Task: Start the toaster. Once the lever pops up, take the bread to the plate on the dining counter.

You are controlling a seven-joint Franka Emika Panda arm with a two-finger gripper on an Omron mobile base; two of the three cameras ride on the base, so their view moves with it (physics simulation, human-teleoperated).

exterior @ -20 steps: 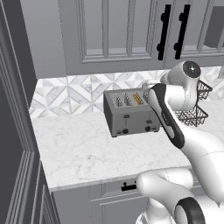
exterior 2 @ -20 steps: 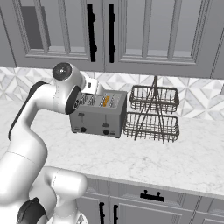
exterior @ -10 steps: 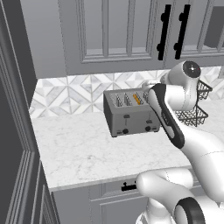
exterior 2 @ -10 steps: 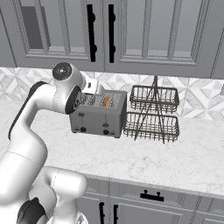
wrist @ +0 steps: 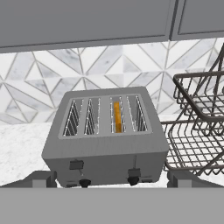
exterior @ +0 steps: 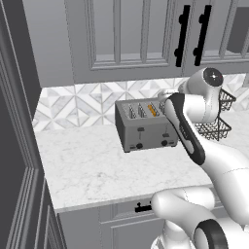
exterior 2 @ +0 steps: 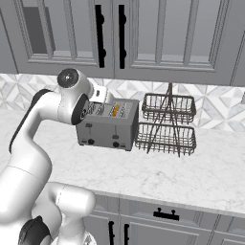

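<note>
The grey four-slot toaster (wrist: 105, 148) stands on the white marble counter (exterior: 87, 165) against the tiled backsplash, also seen as the toaster (exterior: 143, 126) and the toaster (exterior 2: 107, 127). The bread (wrist: 117, 117) sits low in the third slot from the left, only its orange-tan top edge showing (exterior 2: 115, 110). On the front, the right lever (wrist: 134, 172) sits lower than the left lever (wrist: 76, 165). My gripper (wrist: 112, 180) hovers in front of and slightly above the toaster, open, with nothing between its fingers. The plate and the dining counter are out of view.
A dark two-tier wire basket rack (exterior 2: 167, 127) stands close to the toaster's right side, seen as the rack (wrist: 197, 131). Grey upper cabinets with black handles (exterior 2: 99, 33) hang above. A tall dark panel (exterior: 14, 146) bounds the counter on the left.
</note>
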